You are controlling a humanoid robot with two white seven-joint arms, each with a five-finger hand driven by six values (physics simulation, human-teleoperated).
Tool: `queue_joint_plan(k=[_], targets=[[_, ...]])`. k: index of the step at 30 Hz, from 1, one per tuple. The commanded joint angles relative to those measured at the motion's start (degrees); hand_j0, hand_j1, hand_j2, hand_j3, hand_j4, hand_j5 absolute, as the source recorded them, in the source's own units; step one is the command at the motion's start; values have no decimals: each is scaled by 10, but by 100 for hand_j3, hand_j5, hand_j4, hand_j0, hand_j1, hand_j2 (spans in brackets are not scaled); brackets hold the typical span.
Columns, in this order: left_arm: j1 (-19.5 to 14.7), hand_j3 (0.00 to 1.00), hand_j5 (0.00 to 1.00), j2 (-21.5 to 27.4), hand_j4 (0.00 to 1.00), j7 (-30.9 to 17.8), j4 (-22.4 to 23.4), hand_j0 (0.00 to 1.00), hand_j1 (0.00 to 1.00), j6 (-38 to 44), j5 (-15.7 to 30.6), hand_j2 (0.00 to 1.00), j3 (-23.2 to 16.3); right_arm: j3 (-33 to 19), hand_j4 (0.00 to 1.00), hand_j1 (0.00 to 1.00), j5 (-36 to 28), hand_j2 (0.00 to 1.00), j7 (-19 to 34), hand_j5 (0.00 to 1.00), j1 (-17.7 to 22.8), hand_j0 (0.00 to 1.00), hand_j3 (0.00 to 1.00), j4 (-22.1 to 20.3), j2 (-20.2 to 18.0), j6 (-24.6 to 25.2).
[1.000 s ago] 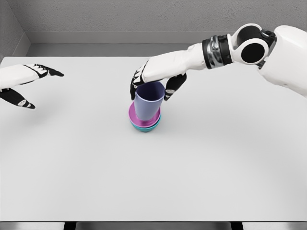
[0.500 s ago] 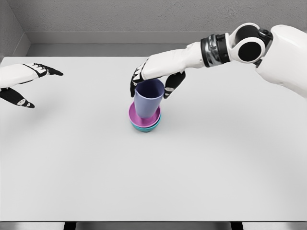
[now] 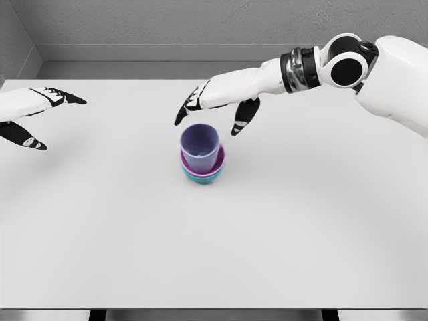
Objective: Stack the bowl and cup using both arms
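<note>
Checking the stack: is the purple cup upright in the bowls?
Upright: the purple cup sits mouth-up inside the pink bowl, released by the open right hand.

There was one cup (image 3: 200, 147), lavender in colour, and it stood upright in the stack. Beneath it were two bowls: one pink bowl (image 3: 218, 161) and one teal bowl (image 3: 202, 177), nested one inside the other, the pink on top. That made three pieces of tableware in all, gathered in a single stack. One worktop (image 3: 214, 247) carried them, white and flat. Two hands were in view: one left hand (image 3: 30, 114) at the picture's left edge and one right hand (image 3: 217, 100) above and behind the stack, each on its own white arm. Neither hand held any of the three pieces.
</note>
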Motion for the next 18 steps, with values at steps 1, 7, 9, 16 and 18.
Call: queue_joint_plan(k=[1,7,9,16,18], targets=[[0,100,100,1,100,0,1,100,100,2,4,100,0,-1,100,100,-3,100,-1,100,0,100,100,1,0,2],[-1,100,100,-1,100,0,-1,100,100,2,3,100,-4,-32,100,100,-5,100,0,100,4,100,100,-1,-19,2],[-1,100,100,-3,100,0,0,100,100,2,0,100,0,-60,100,100,-14,100,-1,100,21,100,100,4,-62,2],[-3,100,100,-10,100,0,18,100,100,2,-7,100,0,-256,100,100,-30,100,-1,100,201,100,100,31,-206,2],[-3,100,100,-15,100,0,18,100,100,2,-6,100,0,-259,100,100,-51,100,-1,100,200,100,100,31,-218,2]])
